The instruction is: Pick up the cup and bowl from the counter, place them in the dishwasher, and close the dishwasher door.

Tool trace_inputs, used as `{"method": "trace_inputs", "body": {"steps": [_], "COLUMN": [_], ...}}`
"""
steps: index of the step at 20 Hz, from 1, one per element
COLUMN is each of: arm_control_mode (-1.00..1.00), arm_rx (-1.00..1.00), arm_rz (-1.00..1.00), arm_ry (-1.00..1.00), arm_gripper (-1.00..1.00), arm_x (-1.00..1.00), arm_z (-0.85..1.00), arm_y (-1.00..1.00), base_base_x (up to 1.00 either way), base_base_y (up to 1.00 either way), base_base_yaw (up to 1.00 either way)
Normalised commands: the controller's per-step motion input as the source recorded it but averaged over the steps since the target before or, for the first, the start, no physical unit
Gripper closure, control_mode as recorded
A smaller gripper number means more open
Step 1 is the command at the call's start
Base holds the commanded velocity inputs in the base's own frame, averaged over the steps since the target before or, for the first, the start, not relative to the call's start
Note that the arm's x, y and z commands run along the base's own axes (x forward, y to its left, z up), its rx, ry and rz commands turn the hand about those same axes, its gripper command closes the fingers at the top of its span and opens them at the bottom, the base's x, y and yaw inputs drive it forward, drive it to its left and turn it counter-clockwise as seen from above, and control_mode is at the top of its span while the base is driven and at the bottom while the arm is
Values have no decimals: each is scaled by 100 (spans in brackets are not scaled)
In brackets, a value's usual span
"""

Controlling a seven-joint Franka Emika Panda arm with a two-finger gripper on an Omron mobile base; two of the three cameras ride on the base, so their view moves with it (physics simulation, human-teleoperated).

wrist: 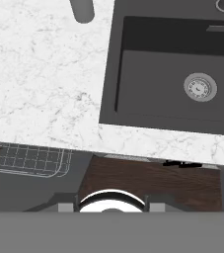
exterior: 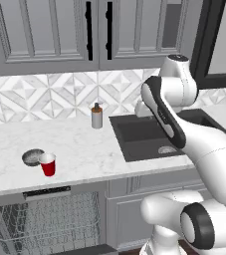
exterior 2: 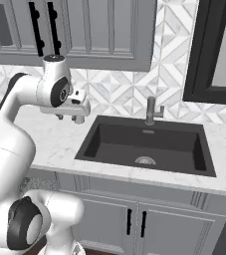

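Veined white marble counter [exterior: 84, 144], matt black sink [exterior 2: 149, 144]

Kitchen: marble counter [exterior: 84, 144], black sink [exterior 2: 147, 142], open dishwasher [exterior: 50, 219], tiled backsplash [exterior: 45, 97].

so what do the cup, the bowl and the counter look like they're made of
The cup looks like plastic: flat, even red outside, white inside and rim, no glints. The bowl looks metallic, a dull grey with a soft sheen, though glazed ceramic is possible. The counter looks like polished white marble or a marble-look slab, going by its faint grey veins.
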Motion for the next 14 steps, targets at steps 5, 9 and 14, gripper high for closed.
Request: {"method": "trace_inputs", "body": {"steps": [5, 9, 14], "arm_control_mode": [100, 100, 100], "arm_rx": [0, 0, 0], "arm_rz": [0, 0, 0], "arm_ry": [0, 0, 0], "arm_gripper": [-100, -100, -100], "arm_x": [0, 0, 0], "arm_z": [0, 0, 0], "arm_y": [0, 0, 0], "base_base_x": [0, 0, 0], "base_base_y": [0, 0, -8], "base_base_yaw": [1, 34, 61]}}
